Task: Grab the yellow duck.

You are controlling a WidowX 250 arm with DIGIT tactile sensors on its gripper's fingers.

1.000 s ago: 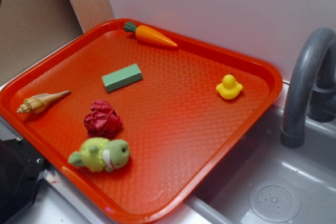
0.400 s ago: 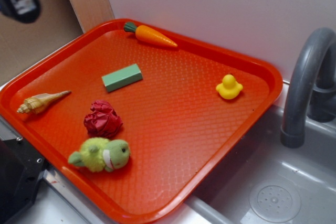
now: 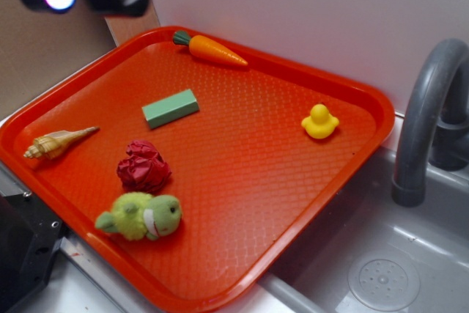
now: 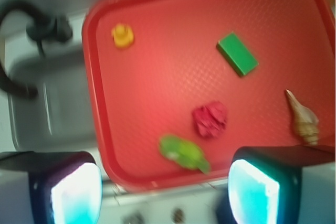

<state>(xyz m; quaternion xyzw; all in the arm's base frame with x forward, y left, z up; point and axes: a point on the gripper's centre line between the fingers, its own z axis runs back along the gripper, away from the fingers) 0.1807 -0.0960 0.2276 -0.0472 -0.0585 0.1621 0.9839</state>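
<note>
Red tray [image 3: 242, 203] carries all the items. Gripper [image 4: 165, 187], high above the tray's near left edge, has its jaws spread wide and holds nothing; the approach step is judged only begun. Next move: cross the tray and descend over the yellow duck [image 3: 319, 122], near the right rim, well apart from the rest. The duck stands upright; its facing is unclear

In the exterior view we look down at an angle on the red tray [image 3: 242, 181] with the sink beside. The wrist view looks straight down from high above, blurred. Both views share most of the tray [image 4: 157, 103].
</note>
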